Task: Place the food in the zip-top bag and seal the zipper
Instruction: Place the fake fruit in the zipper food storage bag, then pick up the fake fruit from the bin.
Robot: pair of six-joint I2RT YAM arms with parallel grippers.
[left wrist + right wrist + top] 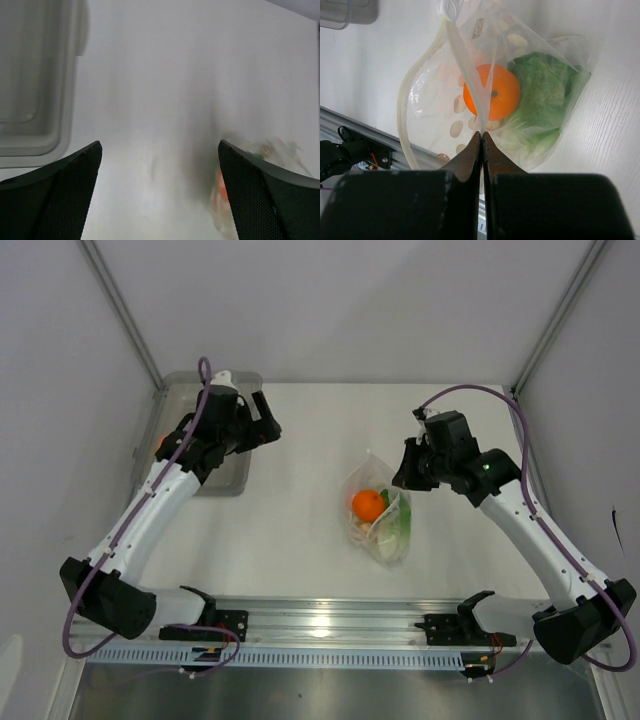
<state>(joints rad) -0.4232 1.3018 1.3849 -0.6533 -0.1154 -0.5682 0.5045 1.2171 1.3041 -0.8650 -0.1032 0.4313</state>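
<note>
The clear zip-top bag (380, 520) lies mid-table with an orange fruit (367, 504) and the green lettuce (401, 523) inside. In the right wrist view the fruit (492, 92) and the lettuce (545, 100) show through the plastic. My right gripper (481, 134) is shut on a strip of the bag's upper edge (470, 85), and it sits at the bag's far right side (405, 475). My left gripper (268, 420) is open and empty beside the grey bin, its fingers (75, 175) wide apart over bare table. I cannot pick out the beige lump among the bag's beige oval prints.
The grey translucent bin (240, 485) stands at the back left under the left arm; its corner shows in the left wrist view (35, 145). A bit of orange (160, 445) shows in it beside the arm. A metal rail (330, 620) runs along the near edge.
</note>
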